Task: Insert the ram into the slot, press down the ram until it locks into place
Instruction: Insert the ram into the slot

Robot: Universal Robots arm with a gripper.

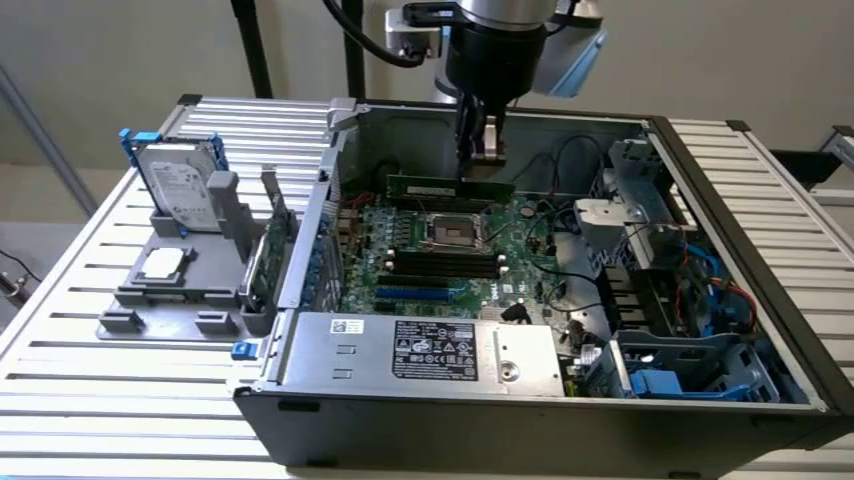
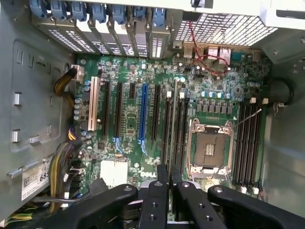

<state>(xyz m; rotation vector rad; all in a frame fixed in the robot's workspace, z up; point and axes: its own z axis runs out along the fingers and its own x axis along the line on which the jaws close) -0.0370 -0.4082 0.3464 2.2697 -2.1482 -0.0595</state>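
Gripper [image 1: 481,158] closed to a thin gap on ram [image 1: 447,186], held level, on edge, above board [image 1: 523,228] inside open case [image 1: 534,430], nr far wall. Black slots [image 2: 174,129] flank CPU socket [image 2: 209,149]. Grey tray [image 1: 160,292] outside case, ext. view's left, holds drive [image 1: 178,190]

Few markings can be read
A white sticker [image 2: 35,179] on the case wall shows "68". At six o'clock from the processor socket [image 1: 445,232], the power supply's black label [image 1: 438,352] has print too small to read.
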